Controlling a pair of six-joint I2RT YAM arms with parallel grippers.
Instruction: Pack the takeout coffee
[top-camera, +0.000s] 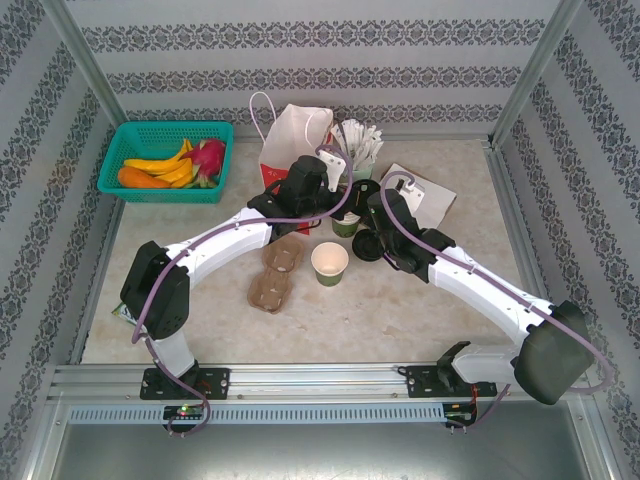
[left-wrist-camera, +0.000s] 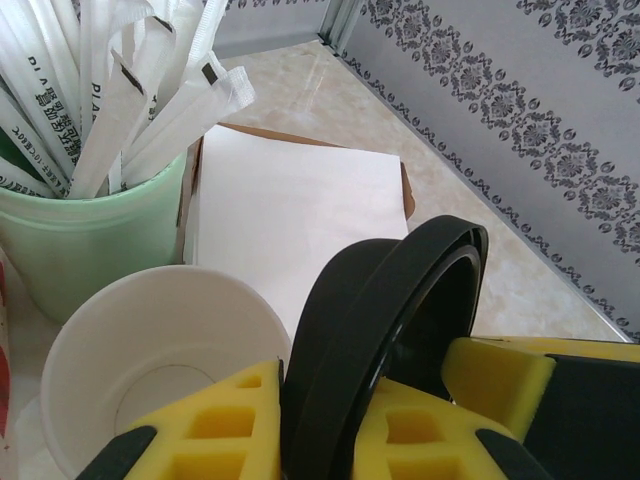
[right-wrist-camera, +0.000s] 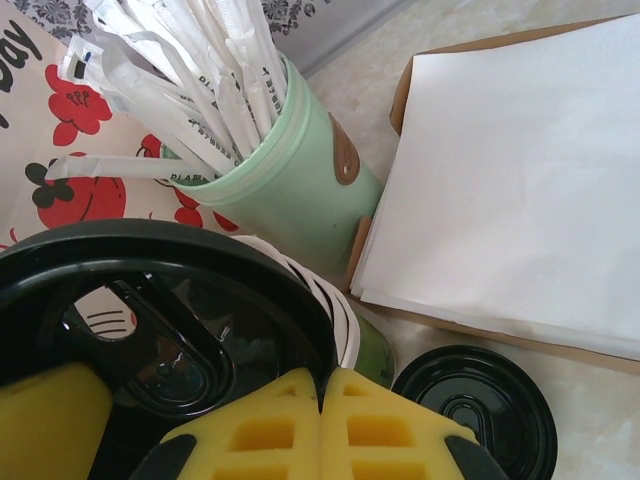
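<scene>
Left gripper (left-wrist-camera: 320, 420) tight on black lid (left-wrist-camera: 400, 290)

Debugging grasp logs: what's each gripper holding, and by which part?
Left gripper: black lid, pinched at its rim, on edge. Right gripper: black lid, also by the rim. It's the same lid.

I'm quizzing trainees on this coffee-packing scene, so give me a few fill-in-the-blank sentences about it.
The left gripper is shut on a black ____.
The wrapped straws stand in a pale ____ cup.
The plastic basket holds ____.
Missing: lid; green; fruit.
</scene>
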